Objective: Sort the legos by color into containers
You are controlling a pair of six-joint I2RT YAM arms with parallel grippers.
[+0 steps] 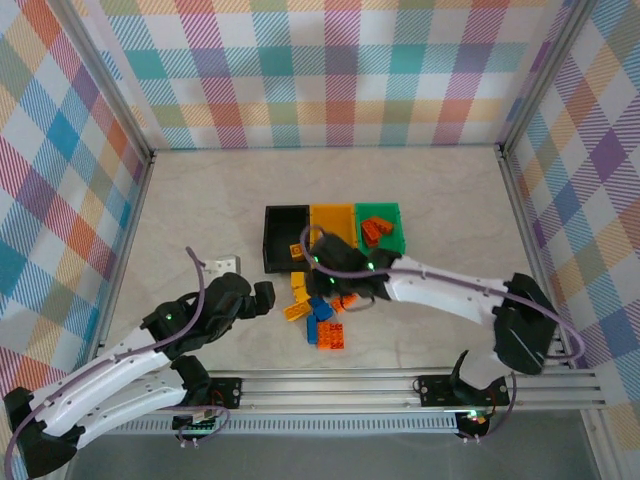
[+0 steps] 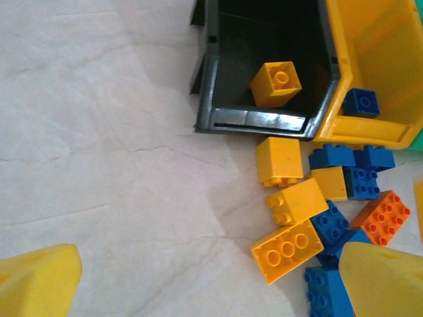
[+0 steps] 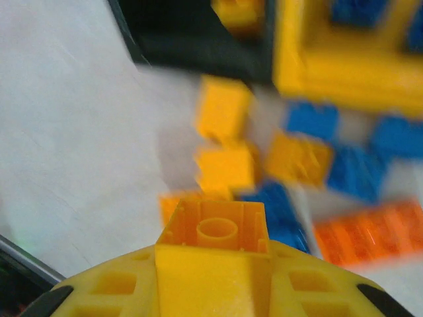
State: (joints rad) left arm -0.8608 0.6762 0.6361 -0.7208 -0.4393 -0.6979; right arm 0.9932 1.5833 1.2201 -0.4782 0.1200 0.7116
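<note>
The right gripper (image 3: 213, 277) is clenching a yellow brick (image 3: 215, 228) between its fingers, hollow underside showing, and is hanging over the loose legos (image 1: 322, 322) lying on the table (image 1: 200, 200) just in front of the three bins. The left gripper (image 2: 211, 284) is holding its jaws wide apart and empty, just left of that pile. A yellow cube (image 2: 276, 84) is sitting in the black bin (image 2: 251, 122), a blue brick (image 2: 361, 102) in the yellow bin (image 2: 370, 135), and orange bricks (image 1: 377, 230) in the green bin (image 1: 399, 228).
</note>
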